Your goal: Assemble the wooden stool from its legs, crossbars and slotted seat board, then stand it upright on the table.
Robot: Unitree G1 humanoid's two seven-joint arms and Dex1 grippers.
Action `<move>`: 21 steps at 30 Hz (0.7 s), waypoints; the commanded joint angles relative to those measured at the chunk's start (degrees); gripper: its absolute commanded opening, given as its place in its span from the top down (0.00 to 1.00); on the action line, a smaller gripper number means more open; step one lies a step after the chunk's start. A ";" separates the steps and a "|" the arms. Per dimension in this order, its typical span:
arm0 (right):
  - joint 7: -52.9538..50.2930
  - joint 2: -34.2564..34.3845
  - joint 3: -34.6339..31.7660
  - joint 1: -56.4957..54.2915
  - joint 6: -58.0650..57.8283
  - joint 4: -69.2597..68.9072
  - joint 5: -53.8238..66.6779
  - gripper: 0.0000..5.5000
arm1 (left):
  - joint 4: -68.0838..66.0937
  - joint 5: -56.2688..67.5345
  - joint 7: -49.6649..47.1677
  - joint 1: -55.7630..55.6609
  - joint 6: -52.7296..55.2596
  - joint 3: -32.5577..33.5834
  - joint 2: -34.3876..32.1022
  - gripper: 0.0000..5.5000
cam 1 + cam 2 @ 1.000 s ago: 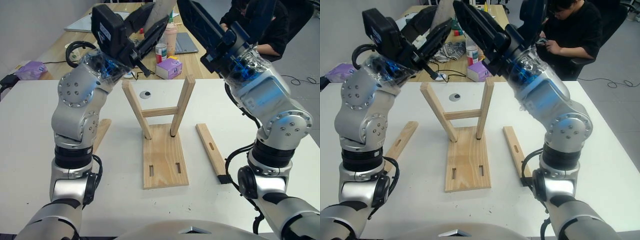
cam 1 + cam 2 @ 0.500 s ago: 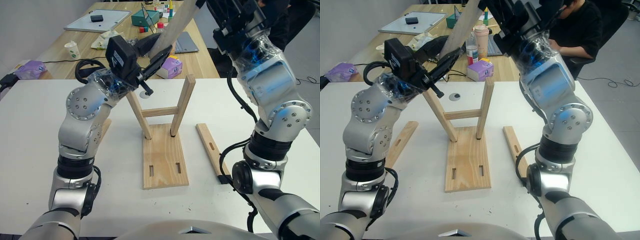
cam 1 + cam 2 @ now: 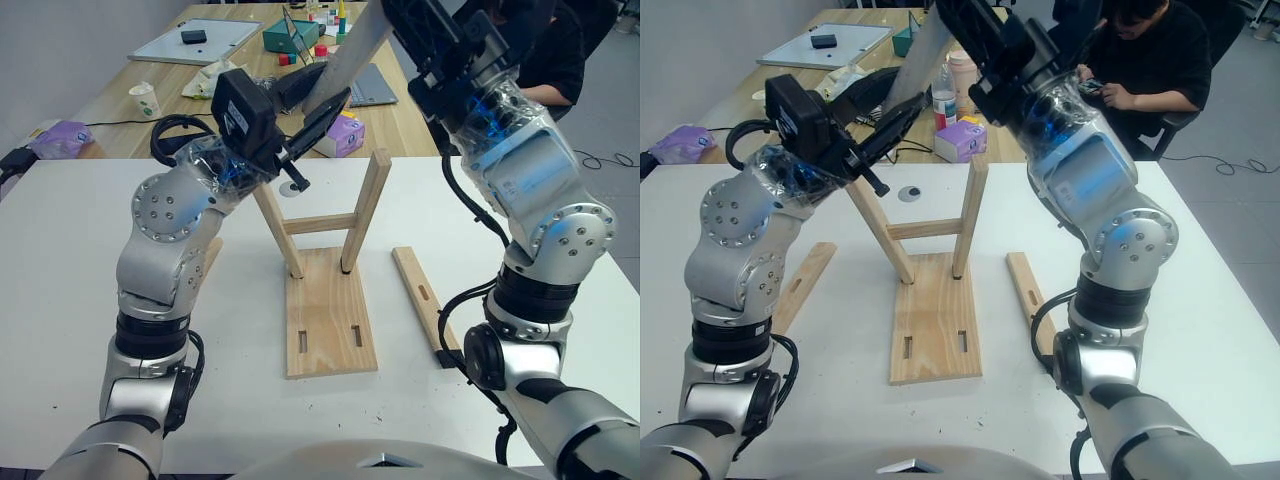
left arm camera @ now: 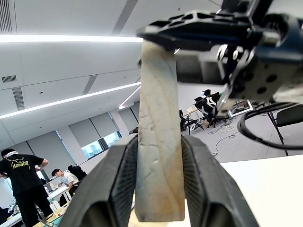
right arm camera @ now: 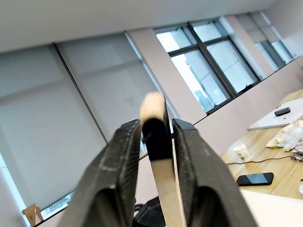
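Stool pieces of pale wood sit mid-assembly on the white table (image 3: 60,300). Farthest left, a flat wooden strip (image 3: 805,280) lies loose, partly hidden behind the left arm. Just right of it and high above the table, the left claw (image 4: 159,179) is clamped on the lower end of a pale wooden bar (image 3: 352,50), its fingers (image 4: 124,179) pressed flat against the two broad faces. Beneath, at the middle, the slotted seat board (image 3: 330,335) lies flat with two upright legs (image 3: 275,220) plugged into its far end and a crossbar (image 3: 318,224) joining them. The two near slots (image 3: 302,341) are unfilled. The bar slants up to the right claw (image 5: 156,137), closed narrowly on its upper end. Farthest right, a slotted wooden strip (image 3: 420,295) lies loose on the table, just beside the seat board. The wood looks stiff, light and dry, so it should neither bend nor crush, though smooth faces may slip if gripped near a tip. Holding each piece across its broad faces near mid-length seems soundest. The standing legs are probably only push-fitted, so a sideways knock could tip them out.
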State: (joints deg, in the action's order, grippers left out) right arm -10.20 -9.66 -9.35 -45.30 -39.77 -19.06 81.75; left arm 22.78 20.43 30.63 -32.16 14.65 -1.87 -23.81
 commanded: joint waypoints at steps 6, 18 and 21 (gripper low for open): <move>-0.38 -0.15 0.39 0.40 -0.48 0.08 0.12 0.79 | 0.55 -0.04 0.77 -0.75 -0.03 -0.02 0.22 0.77; 1.40 -2.58 -1.63 0.02 1.62 1.71 -5.60 0.93 | 0.44 0.25 0.16 -0.79 3.51 0.45 -0.60 0.63; 2.47 -6.19 -5.94 -0.75 4.70 4.74 -11.05 0.93 | 0.01 0.03 1.11 -0.88 4.46 0.47 -1.60 0.57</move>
State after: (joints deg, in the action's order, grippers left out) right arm -8.19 -12.86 -11.90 -44.84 -37.33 -16.38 73.49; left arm 23.16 20.40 30.92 -32.19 17.82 -1.73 -24.51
